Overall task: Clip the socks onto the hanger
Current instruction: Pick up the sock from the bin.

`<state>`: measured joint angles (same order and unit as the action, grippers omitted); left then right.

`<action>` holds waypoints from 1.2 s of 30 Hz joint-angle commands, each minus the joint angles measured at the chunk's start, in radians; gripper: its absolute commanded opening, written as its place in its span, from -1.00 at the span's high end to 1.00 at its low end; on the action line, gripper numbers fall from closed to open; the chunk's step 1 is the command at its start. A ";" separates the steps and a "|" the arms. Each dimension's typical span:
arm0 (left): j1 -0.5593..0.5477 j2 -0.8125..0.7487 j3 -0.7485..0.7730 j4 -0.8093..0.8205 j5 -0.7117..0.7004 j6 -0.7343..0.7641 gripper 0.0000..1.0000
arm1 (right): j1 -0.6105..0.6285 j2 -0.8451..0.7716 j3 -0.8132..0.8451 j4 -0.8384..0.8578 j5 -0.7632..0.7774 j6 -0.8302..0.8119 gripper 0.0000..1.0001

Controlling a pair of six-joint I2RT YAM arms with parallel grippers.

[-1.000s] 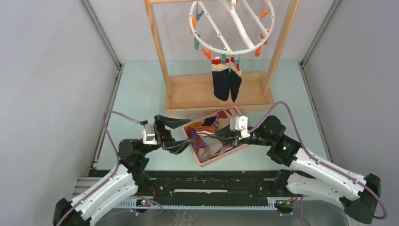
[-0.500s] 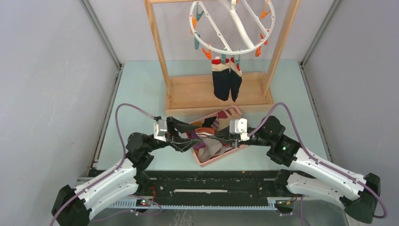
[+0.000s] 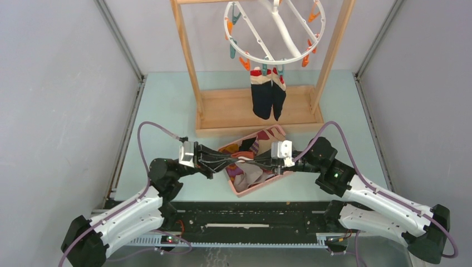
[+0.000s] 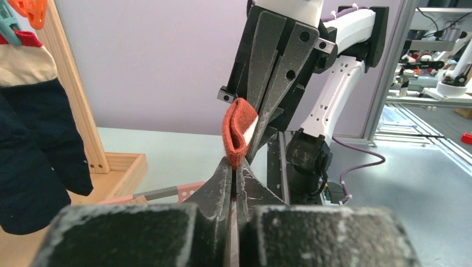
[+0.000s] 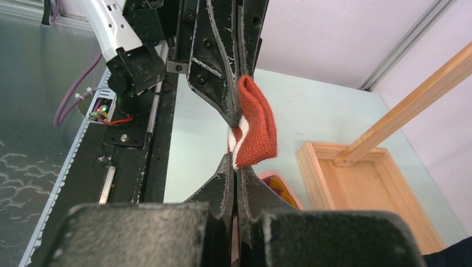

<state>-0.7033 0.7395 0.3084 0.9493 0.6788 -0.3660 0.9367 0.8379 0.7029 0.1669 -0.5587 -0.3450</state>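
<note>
An orange-red and white sock hangs in the air above the pink basket, folded between both grippers. My left gripper is shut on one edge of its cuff. My right gripper is shut on the other end of the sock. In the top view the left gripper and the right gripper meet tip to tip. The hanger, a white ring with orange and teal clips, hangs in the wooden frame. Two navy socks with red-cream cuffs are clipped to its near rim.
The pink basket holds several more socks, lying at an angle under the grippers. Behind it stands the wooden rack frame with its tray base. Grey walls close in left and right.
My left gripper moved right, over the basket, to the right gripper's tips and shut on the sock held there. The right arm barely moved.
</note>
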 commanded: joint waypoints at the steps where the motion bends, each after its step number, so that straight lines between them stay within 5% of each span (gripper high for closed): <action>1: -0.007 0.004 0.064 0.051 0.014 -0.016 0.99 | 0.009 -0.006 0.037 0.011 0.009 -0.018 0.99; 4: -0.008 -0.004 0.060 0.052 -0.003 -0.013 0.99 | 0.008 -0.009 0.037 0.011 0.018 -0.010 0.88; 9: -0.008 -0.019 0.048 0.040 -0.046 0.002 0.99 | 0.007 -0.016 0.037 0.023 0.031 0.029 0.32; 21: -0.008 -0.026 0.042 0.004 -0.089 0.010 0.99 | 0.009 -0.027 0.036 0.095 0.044 0.101 0.26; 27: -0.009 -0.025 0.044 0.001 -0.097 0.007 0.99 | 0.008 -0.027 0.036 0.114 0.063 0.112 0.35; 34: -0.007 -0.026 0.047 -0.008 -0.111 0.000 0.99 | 0.022 -0.006 0.036 0.136 0.094 0.123 0.96; 36: -0.007 -0.026 0.048 -0.017 -0.127 -0.010 0.77 | 0.032 -0.008 0.037 0.126 0.139 0.112 1.00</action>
<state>-0.7048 0.7242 0.3084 0.9314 0.5884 -0.3676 0.9459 0.8284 0.7033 0.2535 -0.4896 -0.2352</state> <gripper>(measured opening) 0.036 0.017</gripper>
